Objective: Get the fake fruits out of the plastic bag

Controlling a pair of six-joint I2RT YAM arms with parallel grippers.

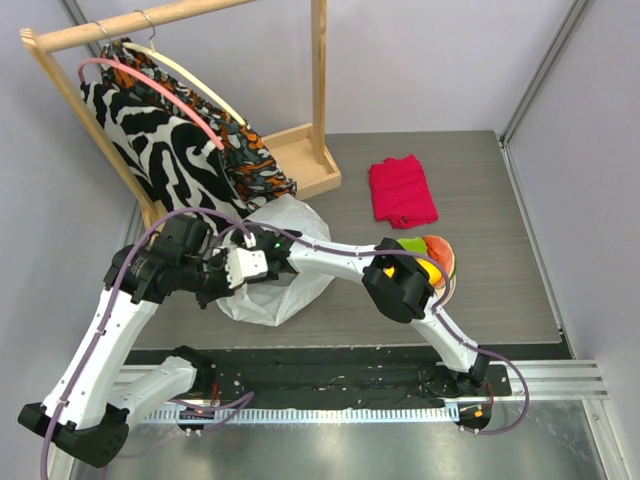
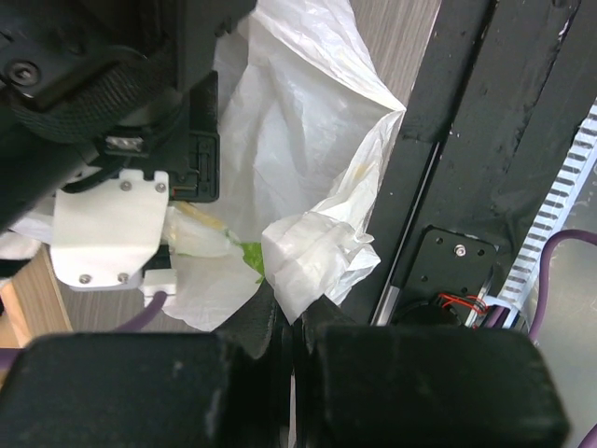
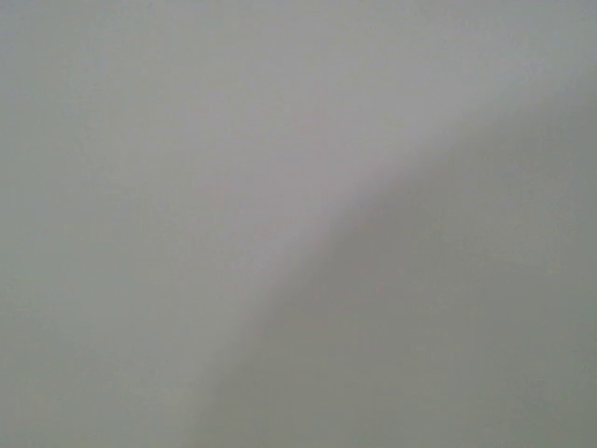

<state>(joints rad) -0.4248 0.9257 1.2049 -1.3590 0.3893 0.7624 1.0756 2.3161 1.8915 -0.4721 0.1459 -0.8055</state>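
Pinching bag edge: left claw (image 2: 294, 322) pressed together on fold of plastic bag (image 1: 285, 225), at bag's near-left side. Bag lies on tabletop (image 1: 490, 290), middle-left. Right claw (image 1: 238, 268) pokes into bag mouth, just beside left claw. Spread or closed, cannot tell; its camera sees only grey blur. Fake fruits (image 1: 425, 258) sit in pile on right, outside bag. Any fruit left likely lies deeper, past right claw, so right arm is nearer.

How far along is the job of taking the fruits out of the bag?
Done: some fruits lie on the table, outside the bag. In hand: the left fingers pinch the bag's edge, and the right arm reaches to its opening. Left: unclear, because the bag's inside is hidden.
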